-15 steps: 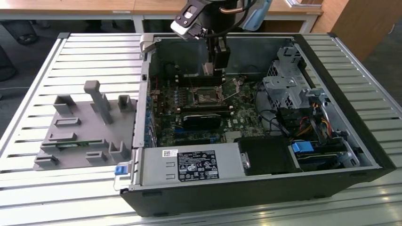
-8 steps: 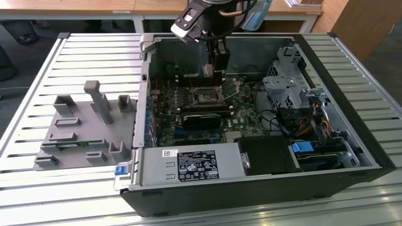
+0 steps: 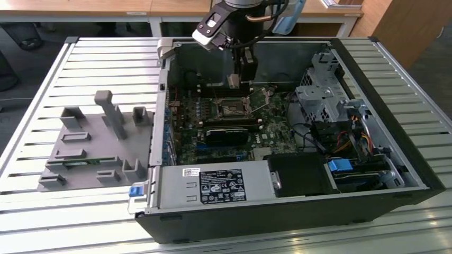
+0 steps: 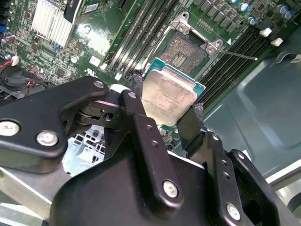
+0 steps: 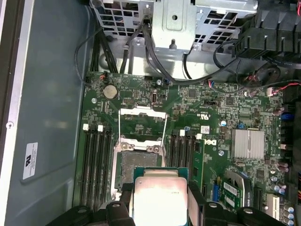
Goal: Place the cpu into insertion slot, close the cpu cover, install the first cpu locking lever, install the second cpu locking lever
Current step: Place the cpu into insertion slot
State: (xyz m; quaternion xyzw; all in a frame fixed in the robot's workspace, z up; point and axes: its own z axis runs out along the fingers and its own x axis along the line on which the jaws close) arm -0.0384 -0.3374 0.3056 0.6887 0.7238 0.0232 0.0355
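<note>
A small flat square chip with a silvery-tan metal top, the cpu (image 4: 171, 92), is clamped by two opposite edges between the black fingers of the end effector (image 4: 165, 102). Being near square, it shows no clear long axis. Its metal face is turned toward both wrist cameras, and its sides run parallel with those of the square black insertion slot (image 5: 136, 160). It is held over the green circuit board (image 5: 197, 101), overlapping the slot's nearer rim in the first wrist view. The thin silvery cpu cover (image 5: 142, 111) lies swung open on the slot's far side from the end effector.

Dull silvery metal-topped cpu (image 4: 168, 96); glossy green circuit board (image 5: 197, 101); ribbed metal table (image 3: 42, 69).
</note>
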